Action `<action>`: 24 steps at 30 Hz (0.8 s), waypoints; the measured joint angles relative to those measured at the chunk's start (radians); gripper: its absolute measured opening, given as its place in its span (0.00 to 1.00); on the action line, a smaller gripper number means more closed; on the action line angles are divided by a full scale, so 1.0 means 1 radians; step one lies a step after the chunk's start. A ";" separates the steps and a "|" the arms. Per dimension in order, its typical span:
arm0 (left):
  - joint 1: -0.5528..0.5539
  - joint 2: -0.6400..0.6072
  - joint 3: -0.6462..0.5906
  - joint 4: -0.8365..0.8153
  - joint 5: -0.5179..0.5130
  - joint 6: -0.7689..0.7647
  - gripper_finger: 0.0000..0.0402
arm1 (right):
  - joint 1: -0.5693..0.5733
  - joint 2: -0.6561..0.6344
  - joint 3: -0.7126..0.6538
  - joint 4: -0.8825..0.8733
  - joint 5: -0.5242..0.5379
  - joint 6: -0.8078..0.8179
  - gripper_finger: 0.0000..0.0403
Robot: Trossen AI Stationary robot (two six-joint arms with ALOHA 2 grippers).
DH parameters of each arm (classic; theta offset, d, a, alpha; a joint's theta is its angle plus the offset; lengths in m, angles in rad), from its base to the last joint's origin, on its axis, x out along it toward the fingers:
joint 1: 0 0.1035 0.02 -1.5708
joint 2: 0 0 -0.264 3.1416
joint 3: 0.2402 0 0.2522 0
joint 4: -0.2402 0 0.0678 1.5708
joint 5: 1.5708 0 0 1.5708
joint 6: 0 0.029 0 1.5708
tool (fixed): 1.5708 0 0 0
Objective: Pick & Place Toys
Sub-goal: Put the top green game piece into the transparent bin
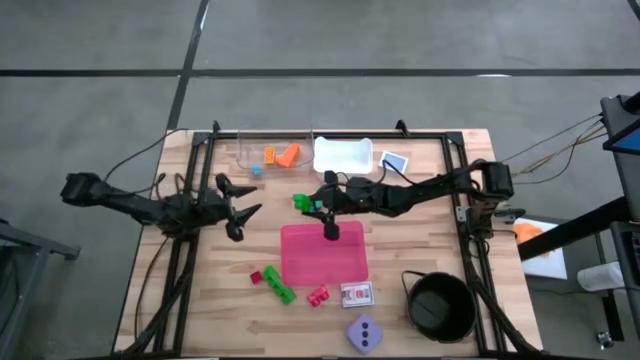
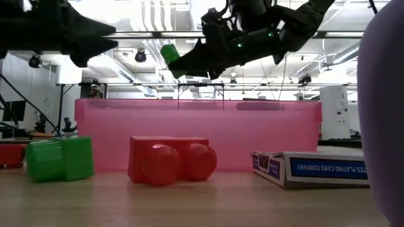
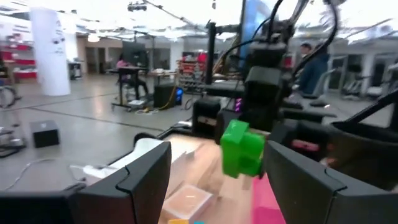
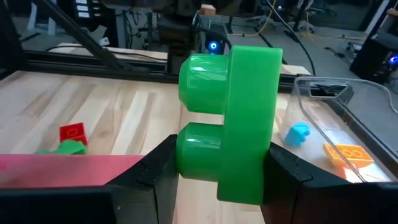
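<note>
A green brick [image 4: 236, 124] hangs in the air over the table's middle, just past the far left corner of the pink bin [image 1: 322, 255]. My right gripper [image 1: 310, 204] reaches in from the right and is shut on it. My left gripper [image 1: 243, 207] hovers open at the left, facing the brick [image 3: 241, 148], with nothing between its fingers. Red bricks [image 1: 256, 277] [image 1: 318, 296] and another green brick [image 1: 281, 290] lie on the table near the bin's front edge. The lilac die [image 1: 363, 333] sits at the front edge. My right gripper pinches the green brick between its two fingers. One finger [image 4: 155, 177] is against the lower stud [image 4: 198, 149], the other [image 4: 289, 177] on the opposite flat face [image 4: 264, 155]. The fingers come almost level from the table's right. The brick is lifted clear, studs sideways.
A clear container [image 1: 262, 150] at the far edge holds an orange brick [image 1: 288, 155] and a small blue piece [image 1: 256, 170]. Beside it stand a white tray [image 1: 343, 155] and a blue card [image 1: 395, 162]. A card box [image 1: 357, 294] and the black bowl [image 1: 440, 305] are at the front right.
</note>
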 joint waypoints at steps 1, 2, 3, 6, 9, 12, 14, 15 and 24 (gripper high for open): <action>0.016 0.039 0.007 0.036 0.000 0.000 0.65 | 0.000 0.000 0.001 -0.001 0.004 0.001 0.40; 0.031 0.075 0.015 0.078 0.002 0.000 0.65 | 0.000 0.000 0.002 -0.001 0.014 0.005 0.40; 0.048 0.107 0.022 0.109 0.016 -0.001 0.65 | 0.000 0.000 0.004 0.003 0.030 0.008 0.40; 0.108 0.217 0.063 0.170 0.102 -0.014 0.65 | 0.000 -0.006 0.002 0.014 0.055 0.009 0.40; 0.176 0.325 0.129 0.186 0.222 -0.026 0.65 | 0.000 -0.014 0.002 0.017 0.054 0.006 0.40; 0.235 0.424 0.200 0.187 0.363 -0.005 0.65 | 0.001 -0.021 -0.001 0.017 0.052 0.005 0.40; 0.263 0.479 0.236 0.183 0.434 0.027 0.65 | 0.001 -0.022 -0.002 0.012 0.034 0.005 0.40; 0.274 0.503 0.252 0.177 0.455 0.048 0.65 | 0.001 -0.022 -0.002 0.006 0.027 0.005 0.40; 0.322 0.553 0.209 0.190 0.521 0.097 0.65 | 0.002 -0.022 -0.021 0.002 0.014 0.004 0.40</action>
